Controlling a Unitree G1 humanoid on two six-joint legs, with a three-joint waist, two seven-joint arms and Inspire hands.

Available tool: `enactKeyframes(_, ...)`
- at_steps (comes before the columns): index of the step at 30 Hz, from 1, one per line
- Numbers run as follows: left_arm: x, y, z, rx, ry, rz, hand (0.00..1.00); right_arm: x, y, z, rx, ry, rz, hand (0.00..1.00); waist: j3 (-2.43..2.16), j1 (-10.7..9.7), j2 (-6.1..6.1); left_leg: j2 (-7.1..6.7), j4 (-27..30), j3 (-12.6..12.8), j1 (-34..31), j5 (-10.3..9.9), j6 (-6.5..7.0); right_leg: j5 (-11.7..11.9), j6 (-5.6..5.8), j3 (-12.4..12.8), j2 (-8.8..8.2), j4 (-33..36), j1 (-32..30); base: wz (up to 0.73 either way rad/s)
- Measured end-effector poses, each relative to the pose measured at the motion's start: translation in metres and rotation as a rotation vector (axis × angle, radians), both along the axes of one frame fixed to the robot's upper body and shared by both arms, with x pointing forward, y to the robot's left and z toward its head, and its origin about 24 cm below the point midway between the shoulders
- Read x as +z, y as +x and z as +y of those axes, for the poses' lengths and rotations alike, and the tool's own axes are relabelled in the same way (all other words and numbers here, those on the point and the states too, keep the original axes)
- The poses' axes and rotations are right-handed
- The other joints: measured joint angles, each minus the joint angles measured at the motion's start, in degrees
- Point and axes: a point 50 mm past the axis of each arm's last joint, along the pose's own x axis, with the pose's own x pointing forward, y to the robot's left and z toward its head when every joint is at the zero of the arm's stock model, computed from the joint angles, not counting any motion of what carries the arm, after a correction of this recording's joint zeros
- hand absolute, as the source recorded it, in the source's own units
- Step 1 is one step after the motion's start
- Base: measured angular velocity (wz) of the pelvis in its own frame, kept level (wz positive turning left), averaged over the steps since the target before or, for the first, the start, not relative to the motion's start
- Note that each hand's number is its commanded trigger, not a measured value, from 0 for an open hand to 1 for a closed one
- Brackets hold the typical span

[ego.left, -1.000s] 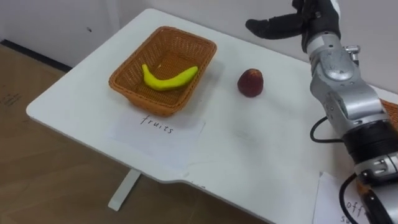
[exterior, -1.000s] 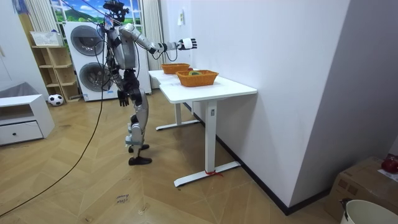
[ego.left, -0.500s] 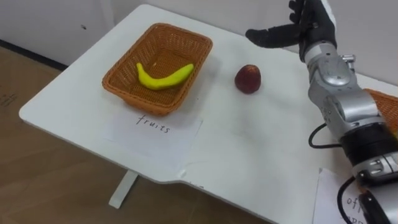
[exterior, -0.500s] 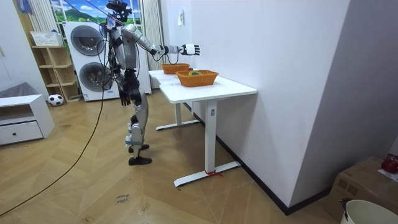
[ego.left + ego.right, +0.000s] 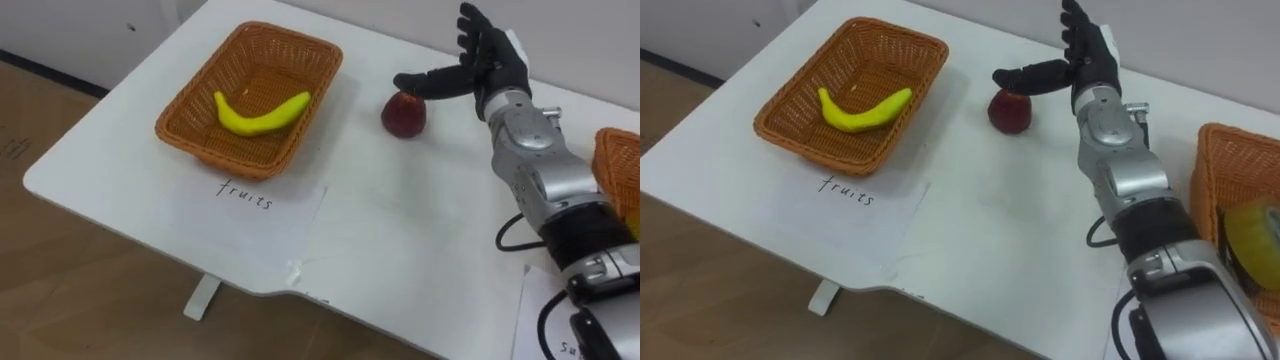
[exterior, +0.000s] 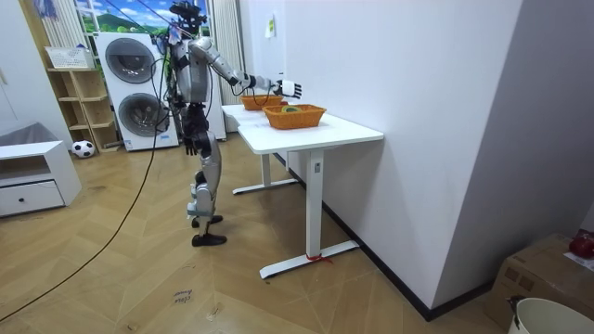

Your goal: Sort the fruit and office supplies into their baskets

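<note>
The right hand [image 5: 488, 68] has come down and in from above the desk's far edge, and its thumb now lies across the top of the apple [image 5: 403, 115]. The apple sits on the bare desk [image 5: 400, 235], just beside the fruit basket [image 5: 240, 163] but outside it. The hand is spread wide and holds nothing, with the other fingers raised behind the apple. That looks like the approach to a grasp from the side, so the apple can be lifted across to the basket. The banana [image 5: 260, 112] already lies in that basket, and a handwritten paper label [image 5: 250, 205] sits in front of it.

Whether the thumb touches the apple or hovers over it is hard to tell. A second basket [image 5: 1230, 150] is cut off at the right edge, and the yellow object [image 5: 1252, 225] inside it cannot be identified. In the room view the left hand [image 6: 189, 145] hangs by the robot's side, too small to tell its state.
</note>
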Motion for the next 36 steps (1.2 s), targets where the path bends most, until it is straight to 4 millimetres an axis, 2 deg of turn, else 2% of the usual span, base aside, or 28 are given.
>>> enactKeyframes(2, 0.0, 0.001, -0.002, -0.013, -0.004, 0.0, 0.0, -0.003, 0.0, -0.002, -0.011, -0.002, 0.014, 0.0, 0.01, -0.01, 0.01, 0.17, -0.02, 0.0, -0.6, 0.03, 0.04, 0.0, 0.0, 0.0, -0.06, 0.1, -0.72, 0.0)
enactKeyframes(4, 0.0, 0.005, -0.003, -0.026, -0.005, -0.008, 0.0, -0.004, -0.001, -0.003, -0.02, -0.003, 0.015, 0.0, 0.37, 0.04, 0.11, 0.37, -0.1, 0.36, -1.25, 0.1, 0.07, 0.0, 0.0, 0.02, -0.08, 0.83, -1.81, -0.06)
enactKeyframes(6, 0.0, 0.008, -0.004, -0.031, -0.007, -0.02, 0.0, -0.006, -0.001, -0.004, -0.029, -0.005, 0.023, 0.0, 0.47, 0.27, 0.05, 0.39, -0.15, 0.56, -1.61, 0.1, 0.07, 0.0, 0.0, 0.04, -0.09, 0.79, -2.23, -0.06)
enactKeyframes(9, 0.001, 0.014, -0.005, -0.041, -0.009, -0.039, 0.0, -0.011, -0.002, -0.007, -0.043, -0.008, 0.045, 0.0, 0.91, 0.78, -0.13, 0.47, -0.19, 0.72, -1.97, 0.1, 0.06, 0.0, -0.01, 0.06, -0.02, 0.73, -2.59, -0.01)
enactKeyframes(13, 0.002, 0.022, -0.006, -0.037, -0.019, -0.074, 0.0, -0.012, -0.002, -0.007, -0.045, -0.009, 0.048, 0.0, 1.02, 1.64, -0.31, 0.47, -0.19, 0.76, -2.73, 0.11, 0.06, 0.01, -0.02, 0.11, -0.01, 0.68, -3.37, 0.0)
enactKeyframes(21, 0.002, 0.025, -0.007, -0.042, -0.03, -0.085, 0.0, -0.006, 0.0, -0.005, -0.025, -0.051, 0.025, 0.0, 1.0, 2.63, -0.34, 0.51, -0.22, 0.74, -2.66, 0.11, 0.06, 0.01, -0.02, 0.27, 0.05, 0.58, -3.27, 0.0)
enactKeyframes(27, 0.0, 0.019, -0.006, -0.041, -0.035, -0.059, 0.0, -0.007, 0.0, -0.002, -0.002, -0.065, 0.03, 0.0, 1.06, 2.76, -0.56, 0.52, -0.32, 0.55, -2.58, 0.11, 0.06, 0.01, -0.02, 0.31, 0.06, 0.58, -3.26, 0.0)
enactKeyframes(31, 0.0, 0.019, -0.005, -0.04, -0.034, -0.057, 0.0, -0.012, -0.001, 0.005, 0.035, -0.101, 0.045, 0.0, 1.26, 2.87, -0.92, 0.54, -0.3, 0.62, -2.58, 0.11, 0.06, 0.02, -0.03, 0.3, 0.08, 0.58, -3.26, 0.0)
enactKeyframes(36, -0.002, 0.012, -0.004, -0.041, -0.041, -0.03, 0.0, -0.021, -0.002, 0.014, 0.1, -0.195, 0.073, 0.0, 1.32, 3.11, -1.09, 0.54, -0.14, 0.84, -2.59, 0.11, 0.06, 0.08, -0.13, 0.29, 0.04, 0.6, -3.27, 0.0)
